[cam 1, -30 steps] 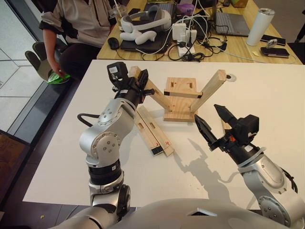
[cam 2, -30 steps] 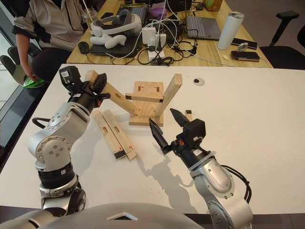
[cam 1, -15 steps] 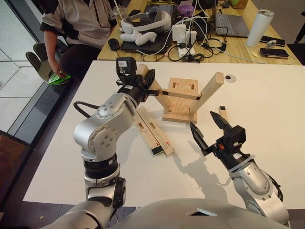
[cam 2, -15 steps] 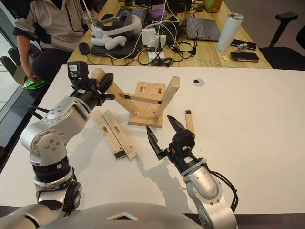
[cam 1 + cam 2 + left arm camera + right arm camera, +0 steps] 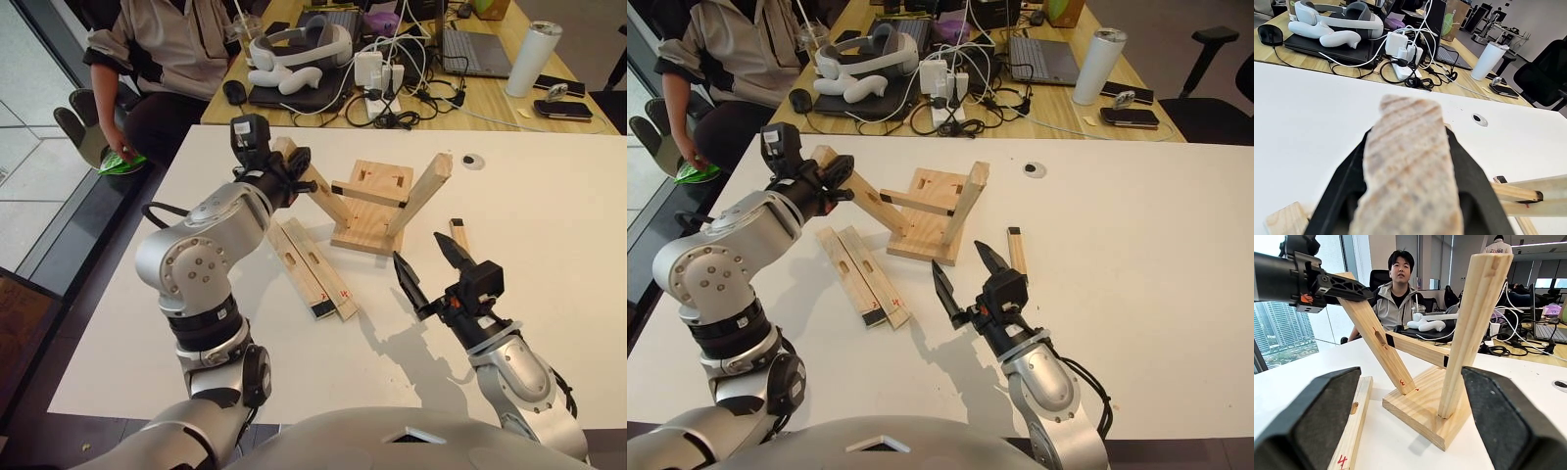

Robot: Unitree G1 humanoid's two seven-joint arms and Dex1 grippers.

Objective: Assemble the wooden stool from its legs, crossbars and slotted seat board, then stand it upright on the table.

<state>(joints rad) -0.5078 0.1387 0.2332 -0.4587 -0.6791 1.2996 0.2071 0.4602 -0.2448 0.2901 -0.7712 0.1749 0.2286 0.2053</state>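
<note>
The left claw (image 5: 292,168) is clenched on the top end of one leg (image 5: 318,193) — in the left wrist view the wood fills the space between its black fingers (image 5: 1338,193). That leg slants down and away from the claw into the seat board (image 5: 364,237), which lies flat on the white table (image 5: 549,225). A second leg (image 5: 421,191) rises from the board's far side, tilted the other way, and a crossbar (image 5: 370,194) reaches from it toward the held leg, that end still free. Near the left claw, on the robot's side of it, two loose legs (image 5: 313,269) lie side by side, touching. The right claw (image 5: 417,247) hangs released above the table, fingers spread wide, the board just ahead of its tips. A short loose crossbar (image 5: 458,235) lies flat just beside its outer finger — apart from the board.
</note>
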